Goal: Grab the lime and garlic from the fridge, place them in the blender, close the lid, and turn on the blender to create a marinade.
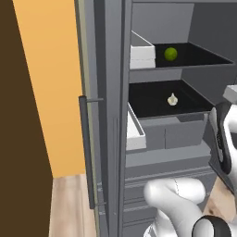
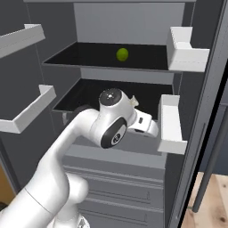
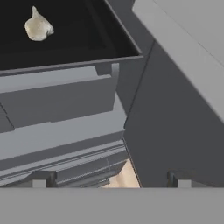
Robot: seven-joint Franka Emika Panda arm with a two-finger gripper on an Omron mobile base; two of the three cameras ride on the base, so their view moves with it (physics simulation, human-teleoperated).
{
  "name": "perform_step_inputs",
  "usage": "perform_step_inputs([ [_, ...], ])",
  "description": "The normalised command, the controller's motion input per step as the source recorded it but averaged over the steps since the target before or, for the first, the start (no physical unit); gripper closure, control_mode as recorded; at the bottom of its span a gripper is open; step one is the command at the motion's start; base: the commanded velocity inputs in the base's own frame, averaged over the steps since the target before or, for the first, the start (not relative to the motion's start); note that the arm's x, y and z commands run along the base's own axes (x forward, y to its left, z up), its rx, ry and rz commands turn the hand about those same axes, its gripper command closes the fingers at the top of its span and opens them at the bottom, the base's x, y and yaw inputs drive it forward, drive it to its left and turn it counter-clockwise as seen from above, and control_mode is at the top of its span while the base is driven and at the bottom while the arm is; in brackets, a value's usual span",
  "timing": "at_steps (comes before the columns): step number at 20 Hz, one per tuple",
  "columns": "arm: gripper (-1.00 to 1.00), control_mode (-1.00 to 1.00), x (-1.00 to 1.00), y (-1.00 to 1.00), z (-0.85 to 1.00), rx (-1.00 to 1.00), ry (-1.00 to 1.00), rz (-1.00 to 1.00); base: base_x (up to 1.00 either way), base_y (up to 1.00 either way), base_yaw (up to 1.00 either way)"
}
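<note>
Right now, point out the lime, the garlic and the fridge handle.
lime [image 1: 171, 54]: left base view, centre of the fruit.
garlic [image 3: 38, 27]: hand view, middle of the bulb.
fridge handle [image 1: 86, 148]: left base view, mid-bar.

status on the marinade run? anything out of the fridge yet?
Done: the fridge stands open. Nothing is out yet: the lime sits on the upper black shelf and the garlic on the shelf below. In hand: the gripper is open and empty, below and short of the garlic's shelf in the hand view. Left: both picks, loading the blender, closing the lid, switching on.
</note>
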Motion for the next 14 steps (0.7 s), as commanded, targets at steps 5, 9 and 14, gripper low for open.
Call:
perform_step_inputs([
  [5,-1.00,-1.00,-0.05,-0.24,0.13,0.00,-0.03,0.00,0.00,0.00,0.00],
  [9,-1.00,-1.00,0.13,0.64,0.38,0.04,-0.02,0.00,0.00,0.00,0.00],
  [14,-1.00,-1.00,0.86,0.42,0.05,0.12,-0.04,0.00,0.00,0.00,0.00],
])
